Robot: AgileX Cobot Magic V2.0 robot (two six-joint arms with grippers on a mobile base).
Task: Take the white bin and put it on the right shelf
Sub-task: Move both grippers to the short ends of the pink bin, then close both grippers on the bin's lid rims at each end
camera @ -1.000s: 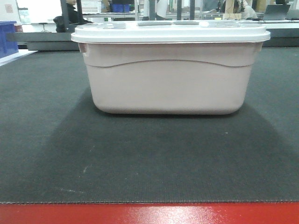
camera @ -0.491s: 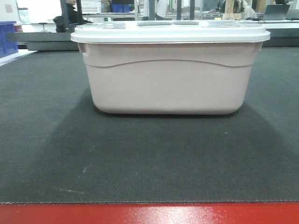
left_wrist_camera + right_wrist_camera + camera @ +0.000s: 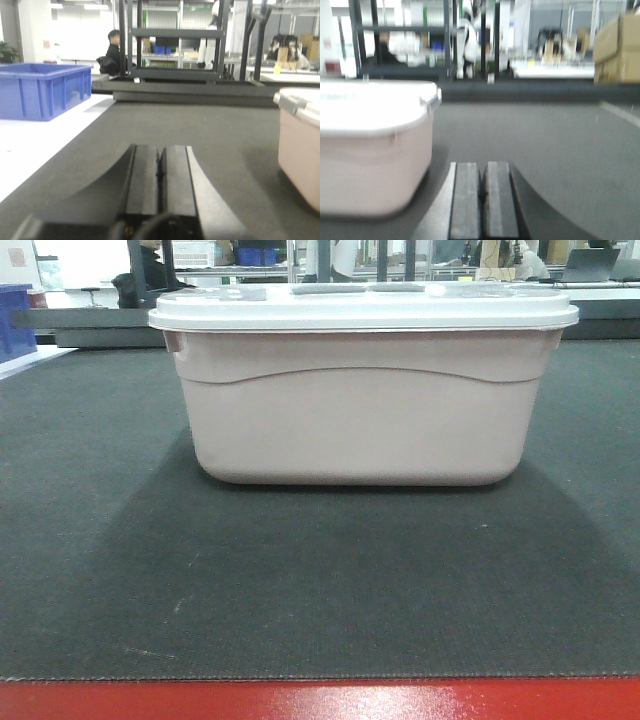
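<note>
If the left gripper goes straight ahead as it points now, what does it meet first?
Nothing nearby: the left gripper faces open black mat; the white bin sits off to its right. Depth unclear.

- The large, round-cornered pale pinkish-white plastic tub [image 3: 350, 425] is smooth with a soft sheen; its flat white plastic lid [image 3: 365, 308] is glossier.
- The dark grey mat [image 3: 320, 580] is matt, with a finely woven grain.
- The red table edge [image 3: 320, 702], at 6 o'clock in the front view, is glossy.
- The blue open plastic bin [image 3: 42, 90], at 9 o'clock in the left wrist view, is smooth.
- The left gripper [image 3: 159, 150] and the right gripper [image 3: 483, 167] are matt black.
</note>
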